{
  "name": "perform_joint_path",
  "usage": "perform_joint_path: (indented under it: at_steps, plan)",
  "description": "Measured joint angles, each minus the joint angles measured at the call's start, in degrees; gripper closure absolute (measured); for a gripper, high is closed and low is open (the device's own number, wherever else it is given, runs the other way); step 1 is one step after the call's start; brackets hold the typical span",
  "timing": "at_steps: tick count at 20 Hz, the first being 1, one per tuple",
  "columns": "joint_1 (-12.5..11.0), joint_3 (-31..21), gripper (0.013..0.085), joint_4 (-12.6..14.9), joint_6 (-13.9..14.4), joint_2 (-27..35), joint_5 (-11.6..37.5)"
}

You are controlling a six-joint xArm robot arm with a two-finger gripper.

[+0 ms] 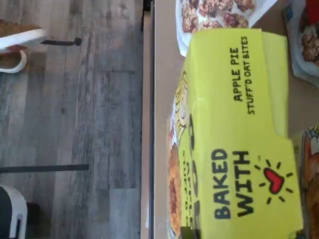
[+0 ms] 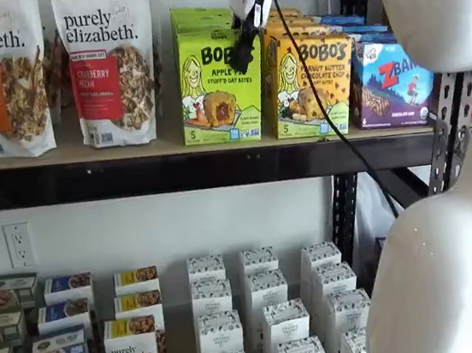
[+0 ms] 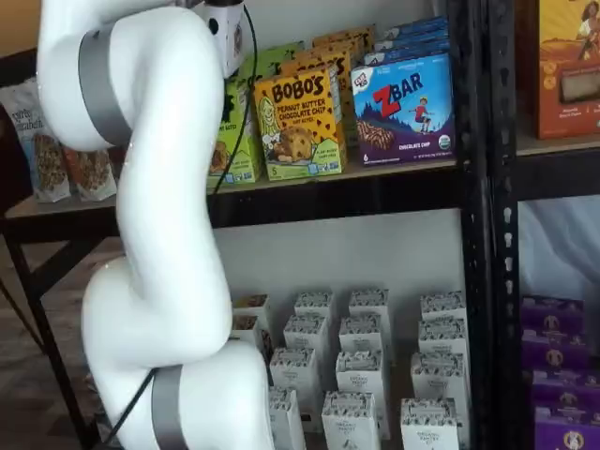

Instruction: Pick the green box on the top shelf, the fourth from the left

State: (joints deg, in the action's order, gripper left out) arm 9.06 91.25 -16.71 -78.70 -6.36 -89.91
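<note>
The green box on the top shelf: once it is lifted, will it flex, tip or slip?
The green box is thin printed cardboard, so it may dent under the gripper. It stands upright and tall, so a nudge could tip it. Its glossy-looking faces might slip somewhat.

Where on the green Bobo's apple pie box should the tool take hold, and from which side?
Grip the green box across its narrow top end, coming from the open front of the top shelf. It stands upright at the front edge, with the yellow-orange Bobo's box close beside it, so the lower sides look crowded.
</note>
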Motion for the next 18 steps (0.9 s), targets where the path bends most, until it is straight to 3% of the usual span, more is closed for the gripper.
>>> perform_joint_path:
  at_steps: [11,18]
  plan:
    - [-0.8,1.5,0.069,-1.1,-0.3,0.3,-2.2]
    - [-1.0,4.7,0.069,-1.1,0.1,1.3,-6.8]
